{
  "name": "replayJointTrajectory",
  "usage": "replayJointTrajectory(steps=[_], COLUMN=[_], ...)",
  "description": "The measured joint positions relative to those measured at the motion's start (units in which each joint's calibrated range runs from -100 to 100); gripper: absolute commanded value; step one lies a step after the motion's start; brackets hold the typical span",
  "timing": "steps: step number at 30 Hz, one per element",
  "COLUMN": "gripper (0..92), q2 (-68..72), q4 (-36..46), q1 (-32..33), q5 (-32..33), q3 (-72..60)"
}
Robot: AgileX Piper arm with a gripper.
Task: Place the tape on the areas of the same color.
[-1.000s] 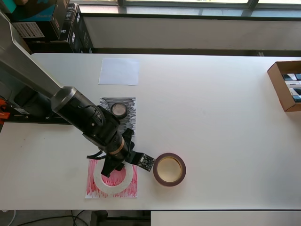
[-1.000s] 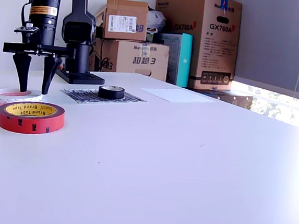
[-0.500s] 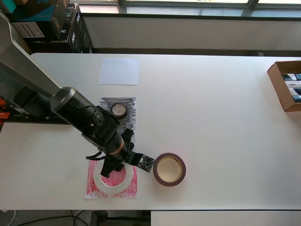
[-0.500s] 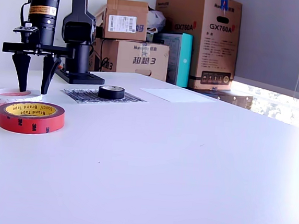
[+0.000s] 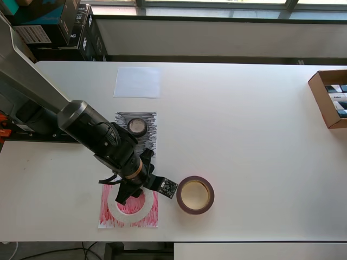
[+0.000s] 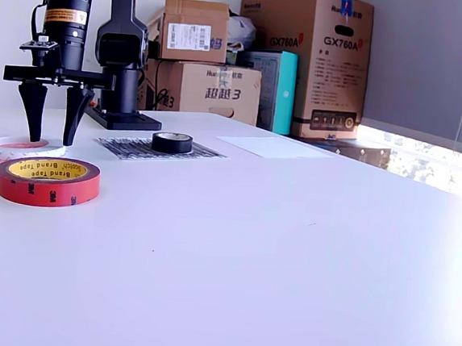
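Tape rolls, as we read them: black roll sits on its black patch, done. White ring lies on the red patch by the tabletop's near edge, under our gripper, jaws parted, empty. Maroon ring and white patch remain.

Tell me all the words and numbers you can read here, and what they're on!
"Scotch Brand Tape": inside the red tape roll.
"GX760A": big cardboard box, printed twice.
"3", after Chinese characters I can't make out: lower cardboard box.
White sticker on the small top box: too small to read.
Yellow label on the arm: too small to read.
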Motion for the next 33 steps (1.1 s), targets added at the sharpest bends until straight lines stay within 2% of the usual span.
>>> replayJointTrajectory(steps=[17, 20, 26, 28, 33], gripper=[51.6, 42.0, 9.6, 2.1, 0.2], q2=[1.17, 1.17, 1.17, 1.17, 1.17], q4=[-0.03, -0.03, 0.1, 0.1, 0.1], q1=[0.0, 0.0, 0.0, 0.0, 0.0], q5=[0.0, 0.0, 0.0, 0.0, 0.0], q3=[2.31, 2.31, 2.31, 2.31, 2.31])
